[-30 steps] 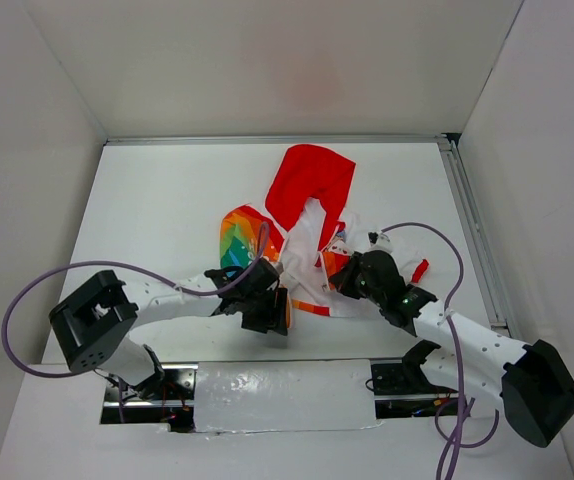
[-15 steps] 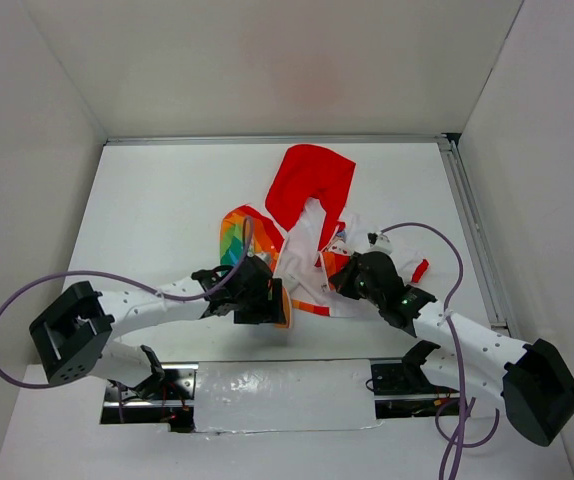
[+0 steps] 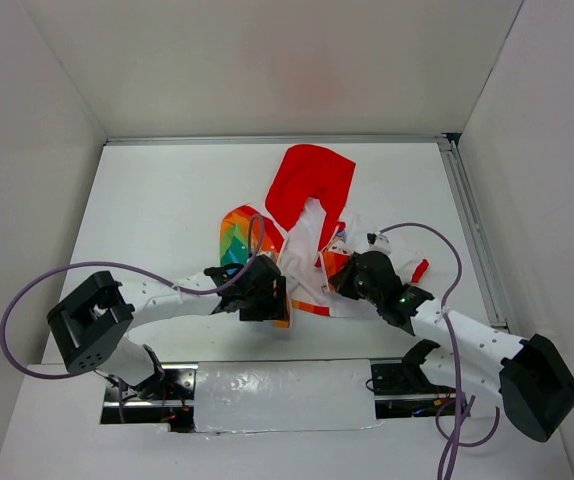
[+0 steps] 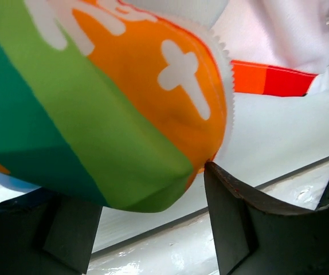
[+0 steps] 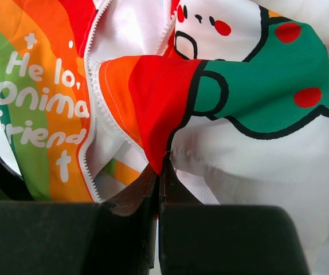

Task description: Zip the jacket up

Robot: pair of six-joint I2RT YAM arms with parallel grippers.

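Observation:
The jacket (image 3: 312,185) lies open in the middle of the table, red hood at the far end, white lining showing. Its rainbow-striped left front panel (image 3: 237,240) is folded over. My left gripper (image 3: 265,300) is at that panel's lower hem. In the left wrist view, the green-and-orange corner (image 4: 153,132) sits between the tips of the wide-open left gripper (image 4: 147,223). My right gripper (image 3: 350,275) is shut on the red-orange lower corner (image 5: 153,97) of the right front panel by the white zipper teeth (image 5: 90,114). The right gripper (image 5: 161,172) does not show in the left wrist view.
A red cuff (image 3: 420,270) pokes out right of the right arm. A metal rail (image 3: 472,230) runs along the table's right edge. White walls enclose three sides. Purple cables (image 3: 27,295) loop from both arms. A slot with shiny tape (image 3: 282,395) lies at the near edge.
My left arm's elbow swung left and came back, and its gripper shifted slightly along the rainbow panel's hem. The right arm and its hold have not changed.

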